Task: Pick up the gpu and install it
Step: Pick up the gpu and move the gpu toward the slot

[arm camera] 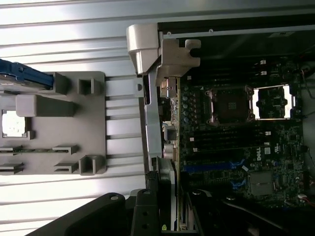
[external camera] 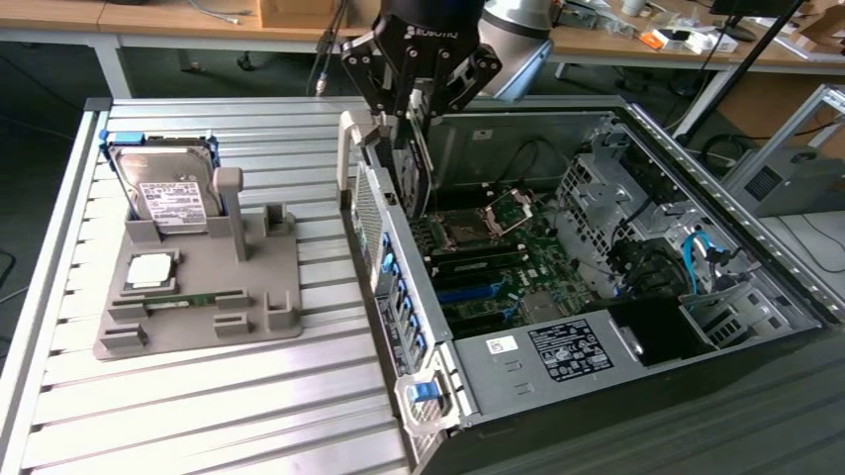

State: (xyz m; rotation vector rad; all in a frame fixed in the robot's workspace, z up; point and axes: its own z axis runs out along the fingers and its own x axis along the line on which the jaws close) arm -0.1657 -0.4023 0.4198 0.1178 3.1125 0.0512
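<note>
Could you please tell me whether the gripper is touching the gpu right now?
Touching. The exterior view shows the gpu clamped upright between the fingers of the gripper, above the open computer case.

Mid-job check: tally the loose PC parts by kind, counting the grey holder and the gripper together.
hard drive: 1
processor chip: 1
memory stick: 1
gpu, held in the gripper: 1
Total: 4
</note>
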